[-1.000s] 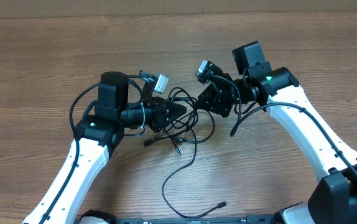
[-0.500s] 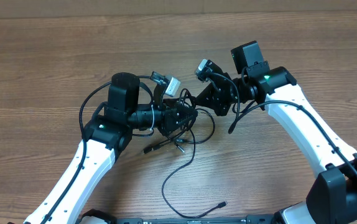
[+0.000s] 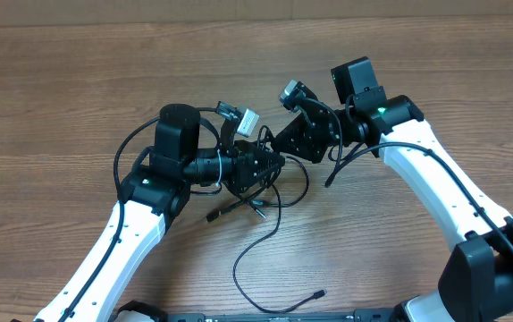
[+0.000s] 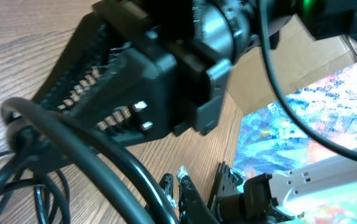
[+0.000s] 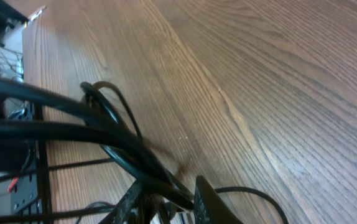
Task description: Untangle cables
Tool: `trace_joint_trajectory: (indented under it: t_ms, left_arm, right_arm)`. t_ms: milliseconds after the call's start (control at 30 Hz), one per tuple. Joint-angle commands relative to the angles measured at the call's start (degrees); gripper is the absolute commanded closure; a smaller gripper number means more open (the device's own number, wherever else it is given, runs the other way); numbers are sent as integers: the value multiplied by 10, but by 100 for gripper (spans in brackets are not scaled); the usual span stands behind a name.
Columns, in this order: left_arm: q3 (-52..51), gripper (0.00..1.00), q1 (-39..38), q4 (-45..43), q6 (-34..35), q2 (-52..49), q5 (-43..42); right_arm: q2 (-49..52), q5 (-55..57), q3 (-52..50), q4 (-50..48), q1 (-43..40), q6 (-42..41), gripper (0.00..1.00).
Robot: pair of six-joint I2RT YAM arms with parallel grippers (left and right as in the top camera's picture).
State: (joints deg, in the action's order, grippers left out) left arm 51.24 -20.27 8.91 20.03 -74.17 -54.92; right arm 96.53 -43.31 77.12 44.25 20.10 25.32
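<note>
Nearest, one loose strand of the thin black flexible cables trails over the brown wood-grain table to a small plug end. Behind it the rest lie knotted, too overlapped to count. Two grippers meet at the knot: the left gripper among the cords, the right gripper just beside it. Close black cabling crosses both wrist views; the left gripper is shut, the right slightly open.

Matt grained wood table; glossy black cables; smooth white plastic arm links.
</note>
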Motion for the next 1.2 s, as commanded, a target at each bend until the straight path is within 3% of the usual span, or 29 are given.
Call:
trace_joint_trajectory:
  t_ms: [0, 233, 600, 867, 1167]
  left_arm:
    - [3, 96, -4, -24, 28, 4, -22]
    - [3, 96, -4, -28, 29, 4, -33]
    - [3, 96, 45, 4, 29, 4, -26]
    - [3, 96, 80, 153, 69, 4, 156]
    - [3, 96, 80, 183, 79, 4, 204]
  right_arm:
    - [28, 17, -2, -21, 10, -68, 84]
    - [34, -15, -2, -47, 21, -79, 96]
    - [30, -44, -2, 1, -2, -56, 96]
    - [-32, -146, -2, 12, -38, -23, 96]
    - [-137, -183, -2, 12, -38, -24, 96]
